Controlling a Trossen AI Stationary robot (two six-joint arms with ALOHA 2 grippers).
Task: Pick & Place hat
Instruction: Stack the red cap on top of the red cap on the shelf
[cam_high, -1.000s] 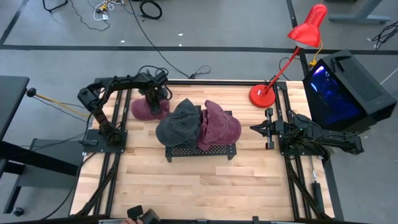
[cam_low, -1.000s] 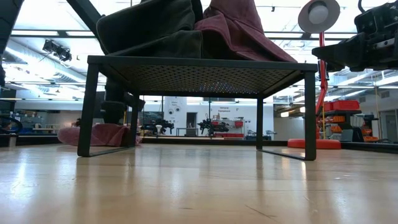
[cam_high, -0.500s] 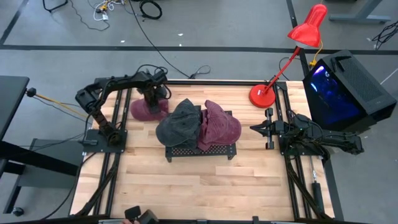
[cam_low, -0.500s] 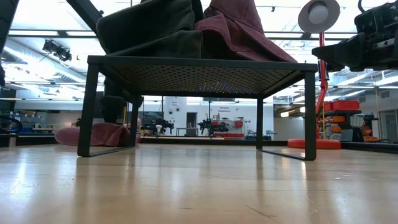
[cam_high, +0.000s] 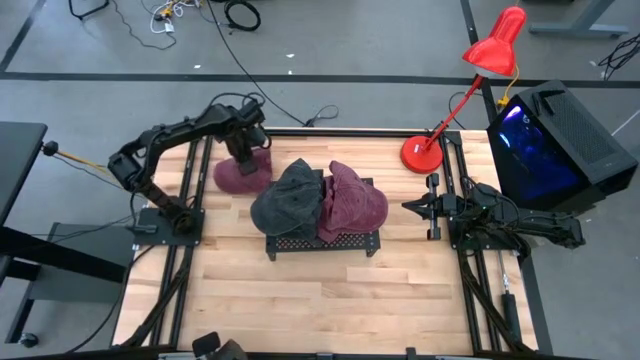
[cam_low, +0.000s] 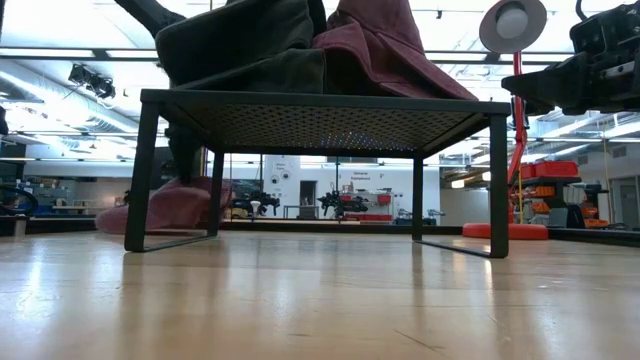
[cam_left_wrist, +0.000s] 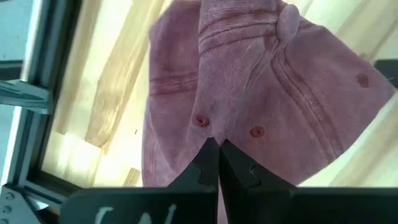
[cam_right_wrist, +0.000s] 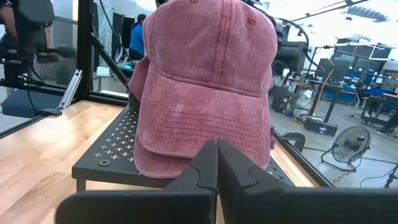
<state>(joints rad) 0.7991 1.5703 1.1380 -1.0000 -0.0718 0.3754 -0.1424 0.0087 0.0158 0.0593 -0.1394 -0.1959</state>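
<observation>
While two caps already sat piled on the black mesh rack (cam_high: 322, 243), a dark grey cap (cam_high: 285, 197) beside a maroon one (cam_high: 352, 201), the left gripper (cam_high: 246, 160) was down at the far-left part of the table, fingers pressed together on a fold of the crown of the third, maroon hat (cam_high: 240, 177), a pinch that looked meant for lifting it toward the rack. The hat's edge appeared partly raised off the wood. The right gripper (cam_high: 410, 206), fingers shut and empty, waited just right of the rack.

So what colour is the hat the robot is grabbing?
Faded maroon hat, clearest in the left wrist view.
</observation>
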